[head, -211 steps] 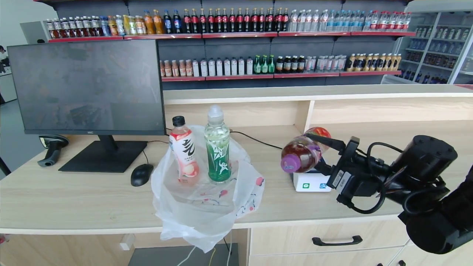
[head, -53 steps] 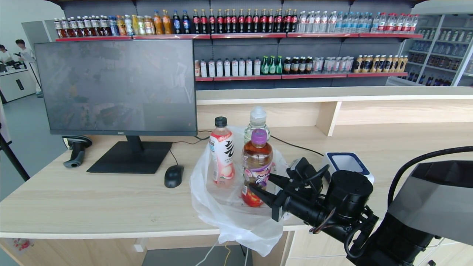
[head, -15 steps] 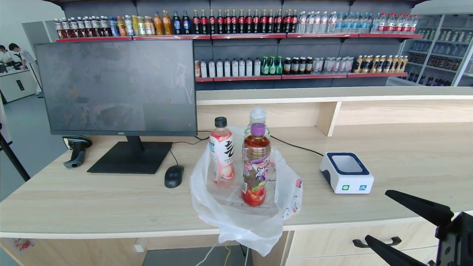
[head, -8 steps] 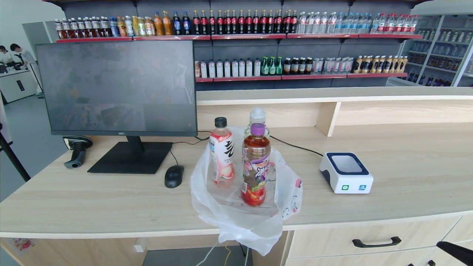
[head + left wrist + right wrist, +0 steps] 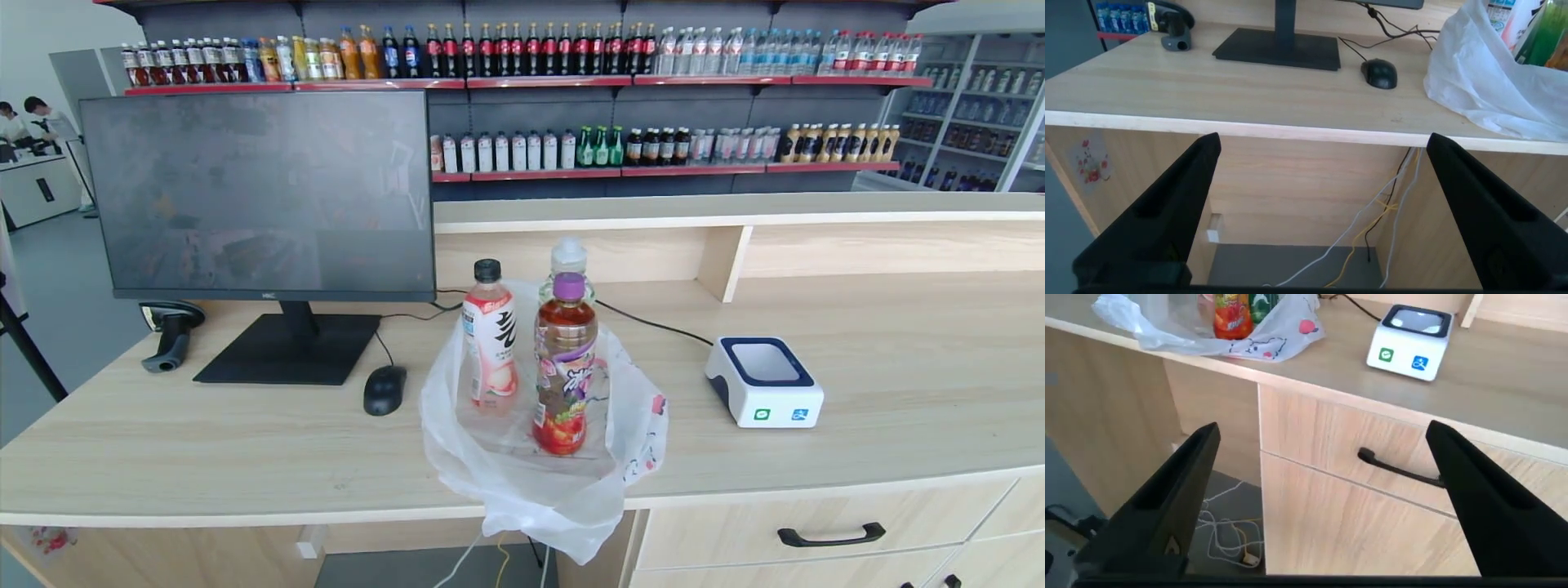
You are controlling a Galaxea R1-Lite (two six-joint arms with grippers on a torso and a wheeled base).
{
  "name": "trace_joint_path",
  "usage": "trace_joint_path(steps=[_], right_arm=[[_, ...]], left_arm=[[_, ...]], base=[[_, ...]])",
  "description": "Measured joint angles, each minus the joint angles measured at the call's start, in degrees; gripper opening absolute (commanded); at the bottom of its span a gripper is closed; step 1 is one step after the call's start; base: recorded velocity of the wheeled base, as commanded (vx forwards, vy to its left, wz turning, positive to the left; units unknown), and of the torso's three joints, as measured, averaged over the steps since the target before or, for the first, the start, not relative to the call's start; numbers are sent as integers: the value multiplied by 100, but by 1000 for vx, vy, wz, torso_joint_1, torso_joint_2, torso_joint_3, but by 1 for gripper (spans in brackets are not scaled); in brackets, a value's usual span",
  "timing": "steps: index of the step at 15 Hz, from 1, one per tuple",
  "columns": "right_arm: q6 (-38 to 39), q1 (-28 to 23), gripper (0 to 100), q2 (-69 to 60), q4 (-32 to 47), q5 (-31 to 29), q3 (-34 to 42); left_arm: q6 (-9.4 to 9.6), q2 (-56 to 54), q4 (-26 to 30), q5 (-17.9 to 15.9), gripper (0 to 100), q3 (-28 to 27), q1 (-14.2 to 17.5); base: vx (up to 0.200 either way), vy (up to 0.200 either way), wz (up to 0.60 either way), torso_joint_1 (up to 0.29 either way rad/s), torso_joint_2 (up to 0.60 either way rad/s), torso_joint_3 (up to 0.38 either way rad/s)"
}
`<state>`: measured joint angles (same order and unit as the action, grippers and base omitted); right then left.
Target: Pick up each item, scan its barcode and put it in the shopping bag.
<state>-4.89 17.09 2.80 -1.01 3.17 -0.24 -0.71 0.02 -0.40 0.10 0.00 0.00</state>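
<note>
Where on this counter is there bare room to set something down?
Widest bare patch: counter right of the white scanner. Another: the front strip left of the shopping bag, before the mouse and monitor. Crowded: the bag itself, holding three bottles.

Worktop: pale wood-grain surface, smooth, matt. Shopping bag: thin translucent white plastic, crinkled, faint sheen. Purple-capped bottle: clear glossy plastic with a printed film label. Scanner: white moulded plastic, smooth, with a glossy window. Monitor: matt dark screen. Mouse: black plastic, satin.
</note>
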Motion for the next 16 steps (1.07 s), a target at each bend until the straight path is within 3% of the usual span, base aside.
trace_joint_path(steps=[3, 8, 12, 16], right_arm=[[207, -130, 100, -16, 79, -462, 20], [240, -1904, 100, 400, 99, -560, 24], [235, -2022, 100, 256, 88, -560, 22], [244, -1595, 100, 4, 94, -511, 22]], left_arm=[[16, 0, -2, -2, 100, 0, 0], [9, 0, -2, -2, 100, 0, 0], [5, 0, -2, -2, 100, 0, 0], [-2, 0, 11, 0, 100, 0, 0]], base=[[0, 0, 0, 0, 0, 0], [0, 0, 0, 0, 0, 0], [0, 0, 0, 0, 0, 0], [0, 0, 0, 0, 0, 0]])
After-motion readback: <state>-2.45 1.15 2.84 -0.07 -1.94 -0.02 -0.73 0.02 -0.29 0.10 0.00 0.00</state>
